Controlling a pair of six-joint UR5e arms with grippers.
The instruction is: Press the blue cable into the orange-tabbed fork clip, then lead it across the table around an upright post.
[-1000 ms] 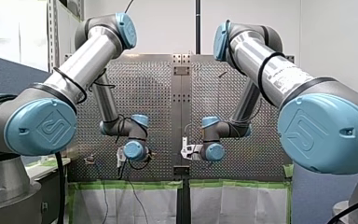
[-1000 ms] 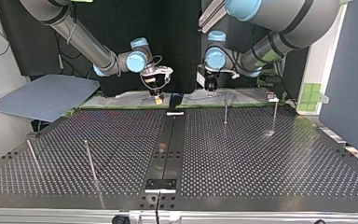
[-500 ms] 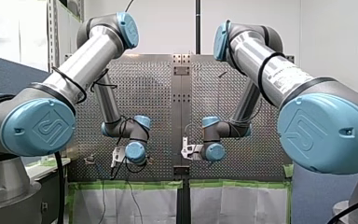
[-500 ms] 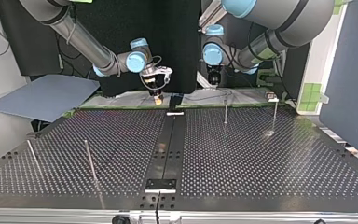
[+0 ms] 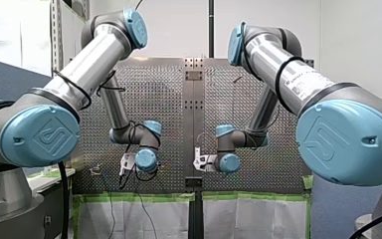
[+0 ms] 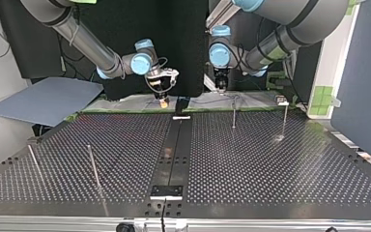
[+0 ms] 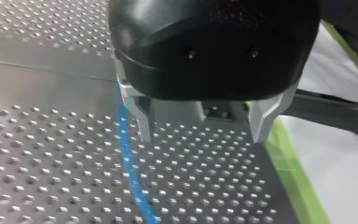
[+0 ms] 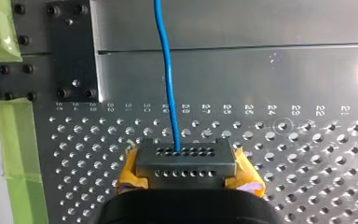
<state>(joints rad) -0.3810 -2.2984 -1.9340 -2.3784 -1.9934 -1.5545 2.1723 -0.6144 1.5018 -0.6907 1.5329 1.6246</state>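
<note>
Here, the blue cable (image 8: 169, 70) runs straight out of the right gripper (image 8: 185, 156) and crosses the central rail (image 8: 261, 74) of the perforated table (image 6: 270, 169). Beyond the rail it lies flat on the holes, just beside one metal finger (image 7: 144, 128) of the left gripper (image 7: 203, 137).

The right gripper, with yellow pads, is closed on the cable close to the rail — the wire vanishes between its fingers. The left gripper is spread wide and holds nothing. It is poised over the table on the rail's other side, with the cable outside its span rather than between the fingers.

Seen from across the table, both grippers sit at the rail's far end, one on either side of it. The orange-tabbed fork clip cannot be picked out with certainty in any view. One upright post (image 6: 233, 115) rises near the rail on the left gripper's side, and a second post (image 6: 284, 121) stands further from the rail on that same side.

By its look the cable is thin, light and limp, with a smooth jacket, so it would likely sag between supports and could slide through a loose pinch. It is probably best taken across the jacket, close to the stretch to be seated, leaving only a short free span — a long one would bow rather than press down.
</note>
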